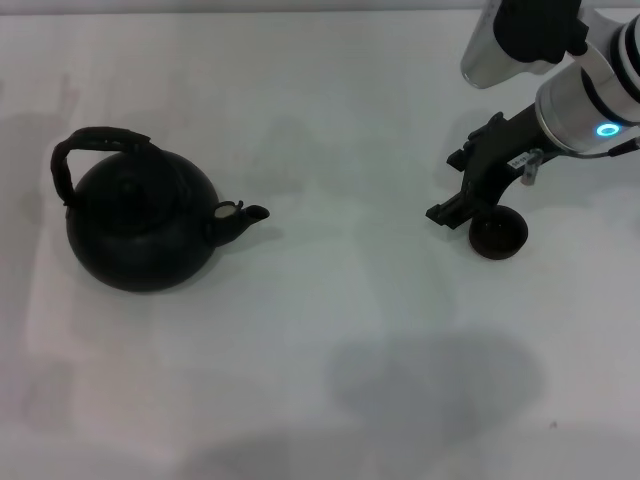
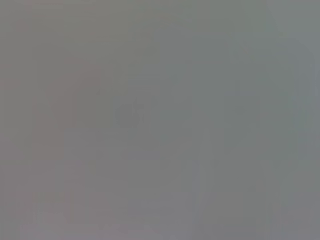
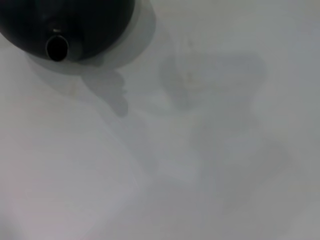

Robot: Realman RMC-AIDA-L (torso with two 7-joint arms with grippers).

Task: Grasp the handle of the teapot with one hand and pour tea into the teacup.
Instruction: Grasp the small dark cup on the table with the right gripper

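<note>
We see the teapot (image 1: 140, 232) on the white table (image 1: 340, 330) at nine o'clock, its arched handle (image 1: 95, 145) untouched and its spout toward three o'clock. The teacup (image 1: 498, 236) sits at three o'clock. The right gripper (image 1: 468, 205) hangs just beside the cup at its ten o'clock; its fingers are open.

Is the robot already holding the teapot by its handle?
No: the teapot sits alone on the robot's left, its handle untouched, while the right gripper is by the teacup.
</note>
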